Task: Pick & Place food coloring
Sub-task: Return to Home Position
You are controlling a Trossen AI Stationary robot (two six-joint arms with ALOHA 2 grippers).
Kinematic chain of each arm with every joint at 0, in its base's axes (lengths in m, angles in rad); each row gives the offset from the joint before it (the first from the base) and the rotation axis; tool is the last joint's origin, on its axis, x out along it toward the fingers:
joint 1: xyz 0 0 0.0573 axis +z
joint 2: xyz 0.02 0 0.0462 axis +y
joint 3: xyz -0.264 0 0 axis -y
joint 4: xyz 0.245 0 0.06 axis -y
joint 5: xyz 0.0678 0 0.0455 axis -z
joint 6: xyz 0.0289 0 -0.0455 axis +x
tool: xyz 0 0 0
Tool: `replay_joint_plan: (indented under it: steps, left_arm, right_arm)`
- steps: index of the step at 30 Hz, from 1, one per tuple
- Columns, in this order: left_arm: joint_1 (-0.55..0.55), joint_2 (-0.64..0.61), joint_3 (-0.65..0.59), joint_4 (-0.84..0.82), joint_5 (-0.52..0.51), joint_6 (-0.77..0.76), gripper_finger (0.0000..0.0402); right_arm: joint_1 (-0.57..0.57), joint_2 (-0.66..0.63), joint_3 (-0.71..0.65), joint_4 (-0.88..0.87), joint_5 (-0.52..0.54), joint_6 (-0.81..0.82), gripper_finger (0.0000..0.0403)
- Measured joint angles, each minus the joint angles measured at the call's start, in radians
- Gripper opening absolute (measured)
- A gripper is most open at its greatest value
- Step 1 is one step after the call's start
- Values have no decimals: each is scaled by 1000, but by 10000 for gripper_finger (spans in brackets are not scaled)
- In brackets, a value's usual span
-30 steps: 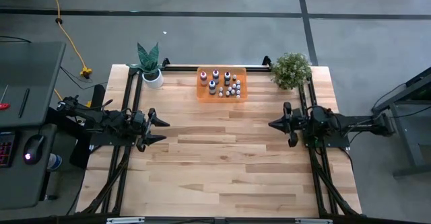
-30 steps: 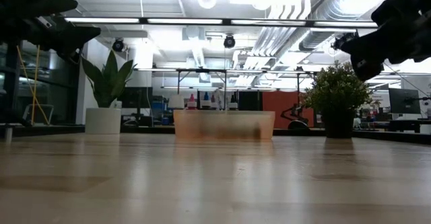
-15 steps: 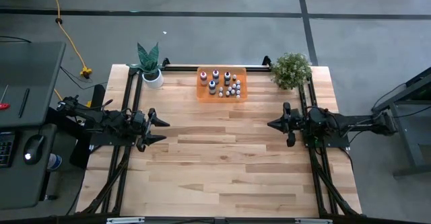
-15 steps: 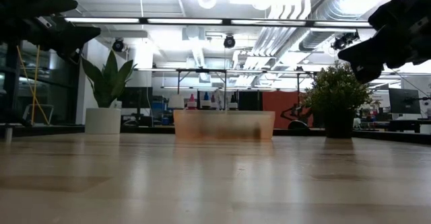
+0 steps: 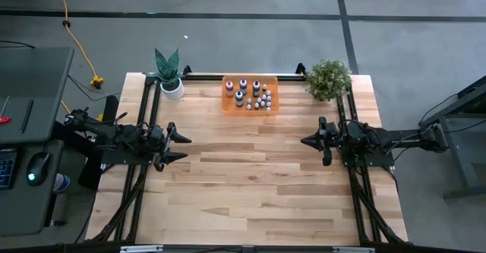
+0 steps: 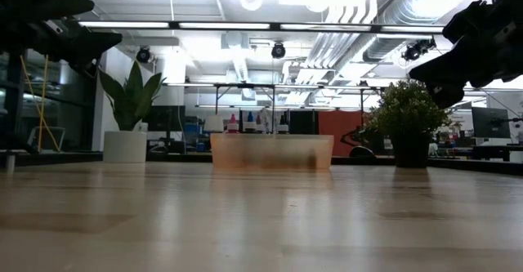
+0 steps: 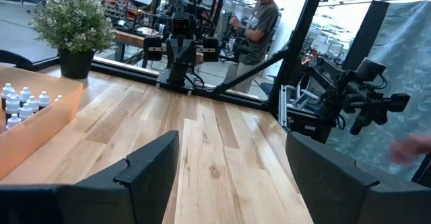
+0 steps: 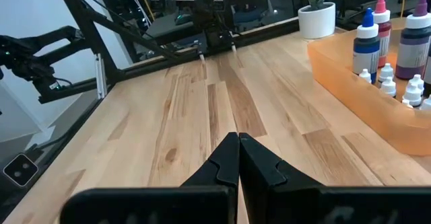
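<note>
The food coloring bottles (image 5: 253,95) stand upright on their bases in an orange tray (image 5: 230,105) at the middle of the table's far edge. They are mostly small white droppers, with a few taller blue, red and dark ones (image 8: 387,42). The left wrist view shows some white caps (image 7: 19,97). My left gripper (image 5: 187,147) hovers open over the table's left side, pointing level toward the right. My right gripper (image 5: 303,140) hovers shut over the right side, pointing left, with its fingertips (image 8: 238,142) together. Both are well clear of the tray.
A snake plant in a white pot (image 5: 170,78) stands at the far left and a bushy potted plant (image 5: 329,79) at the far right. Black frame rails run along both sides. Bare wood (image 5: 250,185) lies between the arms. A person (image 7: 259,22) stands beyond the table.
My right gripper has tipped a little downward and rolled slightly, staying shut; in the low view it sits a bit lower. The left arm and the bottles have kept still.
</note>
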Motion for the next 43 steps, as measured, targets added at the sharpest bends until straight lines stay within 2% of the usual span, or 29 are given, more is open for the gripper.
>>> replay_joint_plan:
  steps: [29, 35, 43]
  left_arm:
    - [1, -5, 0, 0, 0, 0, 271]
    - [53, -4, 0, -1, 16, 0, 271]
    - [59, 0, 0, -3, 17, 0, 271]
  right_arm:
    - [0, 0, 0, 2, 0, 0, 0]
    - [0, 0, 0, 2, 0, 0, 0]
    - [0, 0, 0, 2, -1, 0, 0]
